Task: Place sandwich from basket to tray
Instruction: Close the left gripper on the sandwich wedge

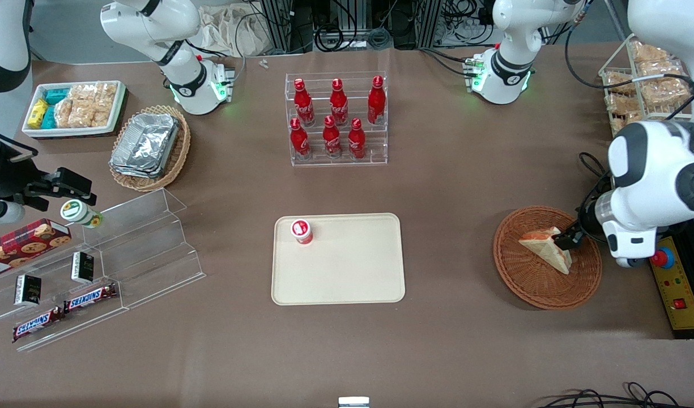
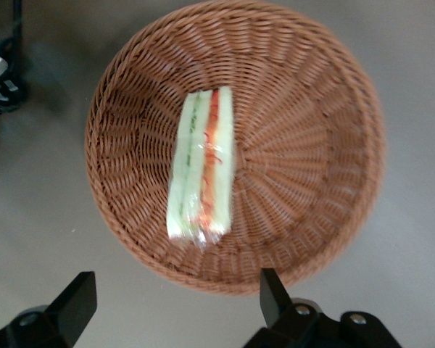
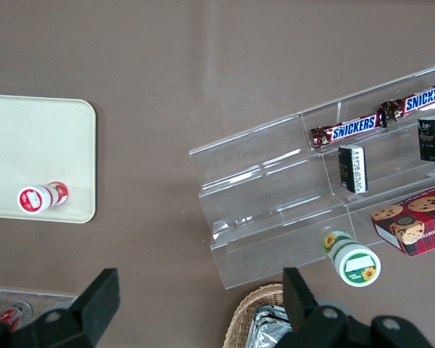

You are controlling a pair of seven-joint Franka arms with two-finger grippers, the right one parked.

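The sandwich (image 1: 546,247) is a white-bread wedge standing on edge in the round reddish-brown wicker basket (image 1: 528,289), toward the working arm's end of the table. In the left wrist view the sandwich (image 2: 203,167) shows orange and green filling, and lies near the middle of the basket (image 2: 312,145). My left gripper (image 1: 567,240) hovers over the basket beside the sandwich. The gripper (image 2: 175,297) is open and holds nothing; its fingers (image 2: 272,290) are spread wide above the basket. The cream tray (image 1: 347,272) lies flat at the table's middle.
A small red-and-white container (image 1: 302,231) stands on the tray's corner. An acrylic rack of red bottles (image 1: 336,119) stands farther from the camera. A control box (image 1: 672,283) lies beside the basket. A stepped acrylic shelf with snack bars (image 1: 97,266) and a foil-container basket (image 1: 148,148) are toward the parked arm's end.
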